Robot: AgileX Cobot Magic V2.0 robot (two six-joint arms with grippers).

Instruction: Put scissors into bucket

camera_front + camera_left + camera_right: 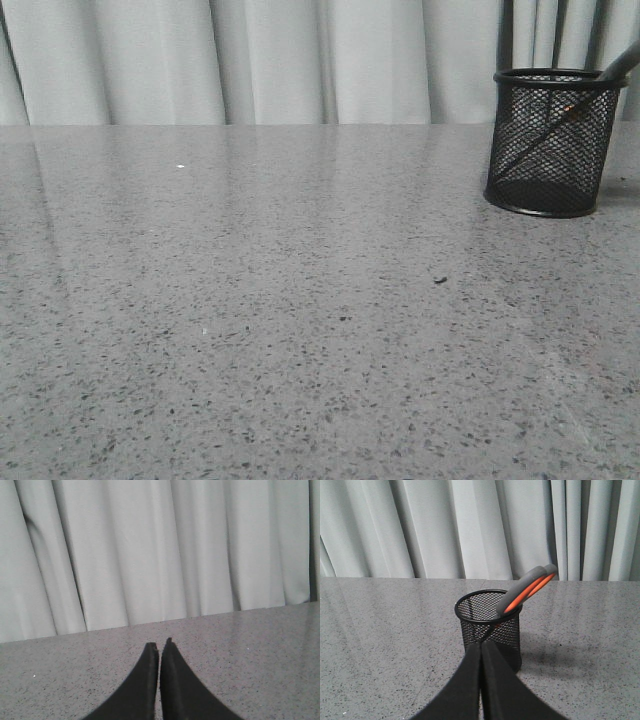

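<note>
The black wire-mesh bucket (pixel 553 142) stands upright at the far right of the table. The scissors (pixel 527 588) rest inside the bucket (pixel 489 622), blades down, with the grey, orange-lined handles leaning out over its rim. A grey handle tip (pixel 622 62) also pokes above the rim in the front view. My right gripper (pixel 481 643) is shut and empty, its tips a short way in front of the bucket. My left gripper (pixel 160 644) is shut with nothing in it, over bare table. Neither gripper shows in the front view.
A grey speckled tabletop (pixel 300 300) runs back to a pale pleated curtain (pixel 300 60). A small dark speck (pixel 440 280) lies on the surface in front of the bucket.
</note>
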